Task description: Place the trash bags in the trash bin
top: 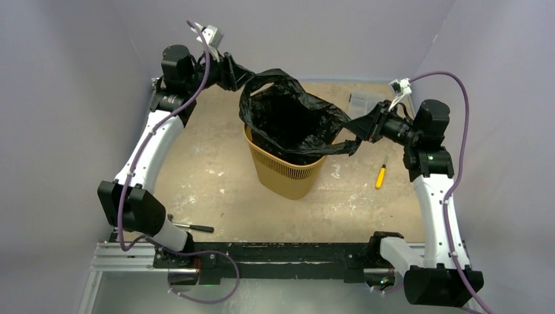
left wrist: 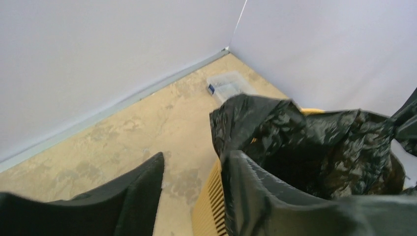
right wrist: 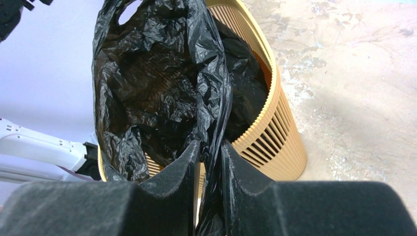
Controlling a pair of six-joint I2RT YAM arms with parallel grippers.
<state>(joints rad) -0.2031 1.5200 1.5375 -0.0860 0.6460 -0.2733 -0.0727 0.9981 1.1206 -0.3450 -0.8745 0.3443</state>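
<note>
The orange-yellow mesh trash bin (top: 288,175) stands upright mid-table. The glossy black trash bag (top: 291,118) hangs with its lower part inside the bin and its mouth spread open above the rim. My right gripper (top: 354,128) is at the bag's right edge. In the right wrist view it (right wrist: 210,145) is shut on a fold of the bag (right wrist: 162,83) beside the bin (right wrist: 275,132). My left gripper (top: 243,77) is at the bag's far left edge. In the left wrist view it (left wrist: 195,157) is open, with floor showing between the fingers. The bag (left wrist: 314,142) lies against the right finger (left wrist: 260,196), over the bin (left wrist: 211,206).
A small clear plastic box (top: 366,101) sits at the back right, also in the left wrist view (left wrist: 228,86). A yellow-handled screwdriver (top: 380,175) lies right of the bin. A black-handled tool (top: 193,227) lies near the front left. Grey walls enclose the table.
</note>
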